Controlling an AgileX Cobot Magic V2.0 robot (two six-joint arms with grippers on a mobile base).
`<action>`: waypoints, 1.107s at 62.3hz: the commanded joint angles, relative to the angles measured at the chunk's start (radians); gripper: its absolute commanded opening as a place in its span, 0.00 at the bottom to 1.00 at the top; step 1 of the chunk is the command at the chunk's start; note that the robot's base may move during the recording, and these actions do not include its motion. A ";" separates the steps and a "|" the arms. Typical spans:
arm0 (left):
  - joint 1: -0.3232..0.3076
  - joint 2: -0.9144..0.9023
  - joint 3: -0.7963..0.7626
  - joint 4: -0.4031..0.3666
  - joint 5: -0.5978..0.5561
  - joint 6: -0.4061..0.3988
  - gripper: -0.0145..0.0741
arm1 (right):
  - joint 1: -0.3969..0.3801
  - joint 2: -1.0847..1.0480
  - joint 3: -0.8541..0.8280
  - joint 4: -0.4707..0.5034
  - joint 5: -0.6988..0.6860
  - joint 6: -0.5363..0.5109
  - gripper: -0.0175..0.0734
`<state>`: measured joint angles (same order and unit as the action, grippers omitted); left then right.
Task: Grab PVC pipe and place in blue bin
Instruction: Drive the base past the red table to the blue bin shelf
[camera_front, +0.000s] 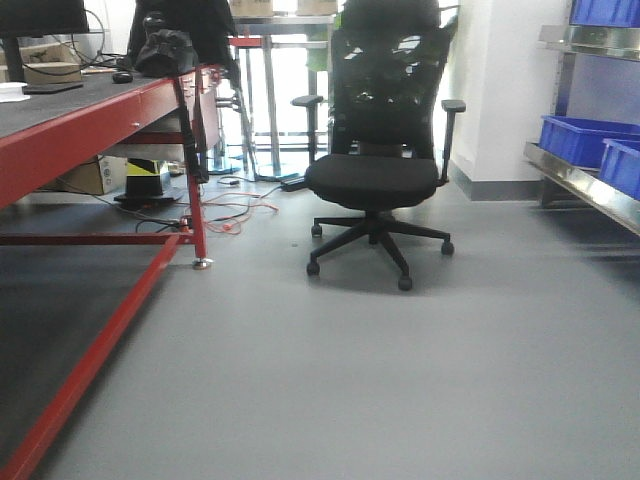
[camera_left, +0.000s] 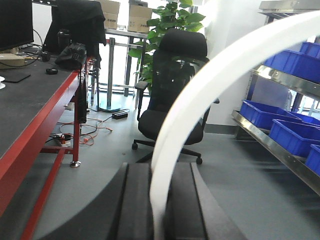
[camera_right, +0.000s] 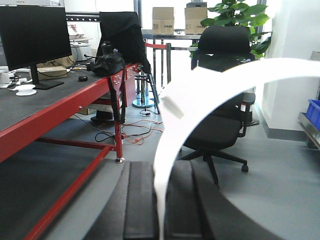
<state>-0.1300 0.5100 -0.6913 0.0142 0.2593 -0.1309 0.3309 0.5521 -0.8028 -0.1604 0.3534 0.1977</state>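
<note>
Grey floor (camera_front: 400, 380), office chair (camera_front: 372, 180), blue bins (camera_front: 585, 140) in front view; only in wrist views, PVC pipe (camera_left: 192, 100) arcing up-right, clenched between left fingers (camera_left: 135, 210), likewise right fingers (camera_right: 137, 210).

pvc pipe (camera_left: 197, 97) white, bins (camera_front: 585, 140) on right blue. bench (camera_front: 90, 130) on left: red frame, black top. chair (camera_front: 375, 180) black, floor (camera_front: 400, 380) grey.

White PVC pipe (camera_right: 167, 145) rises from between the right gripper (camera_right: 161, 205) jaws, which press against it on both sides, then arcs up and to the right. Red-framed counter (camera_right: 50, 100) at left carries a monitor (camera_right: 35, 35). Black office chair (camera_right: 220, 132) stands just right of centre on grey floor (camera_right: 280, 175).
</note>
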 joint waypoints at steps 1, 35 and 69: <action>-0.005 -0.004 0.000 0.000 -0.022 0.000 0.04 | 0.002 -0.006 -0.005 -0.012 -0.025 -0.006 0.02; -0.005 -0.004 0.000 0.000 -0.022 0.000 0.04 | 0.002 -0.006 -0.005 -0.012 -0.025 -0.006 0.02; -0.005 -0.004 0.000 0.000 -0.022 0.000 0.04 | 0.002 -0.006 -0.005 -0.012 -0.025 -0.006 0.02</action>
<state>-0.1300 0.5100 -0.6913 0.0162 0.2593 -0.1309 0.3309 0.5521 -0.8028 -0.1604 0.3534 0.1977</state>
